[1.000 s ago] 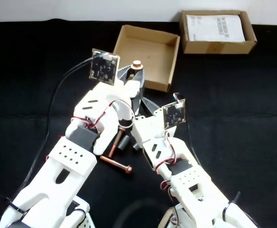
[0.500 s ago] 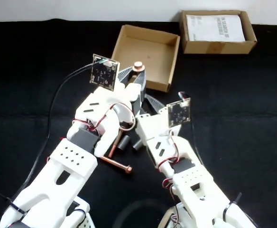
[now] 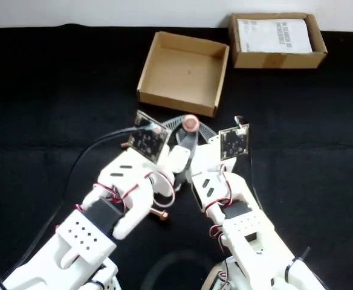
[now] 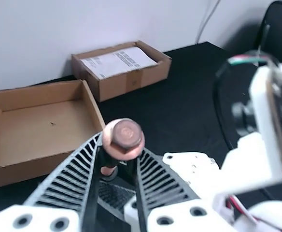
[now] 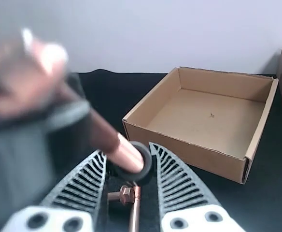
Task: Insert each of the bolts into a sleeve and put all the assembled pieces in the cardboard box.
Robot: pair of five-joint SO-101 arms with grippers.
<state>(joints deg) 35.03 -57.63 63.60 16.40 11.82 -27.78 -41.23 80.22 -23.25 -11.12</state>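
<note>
Black surface, white wall, one spare carton.
The surface (image 3: 321, 151) is covered in black and runs back to a plain white wall (image 3: 104, 12). At the far right, close to that wall, sits a shallow brown carton (image 3: 277, 60) with a printed white sheet (image 3: 273, 35) lying flat inside, nearly filling it.

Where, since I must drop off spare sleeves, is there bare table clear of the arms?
Bare table lies left of the cardboard box and right of the right arm, below the paper-filled box. Crowded: between that box's front wall and the left end effector and right end effector, where bolt meets sleeve.
</note>
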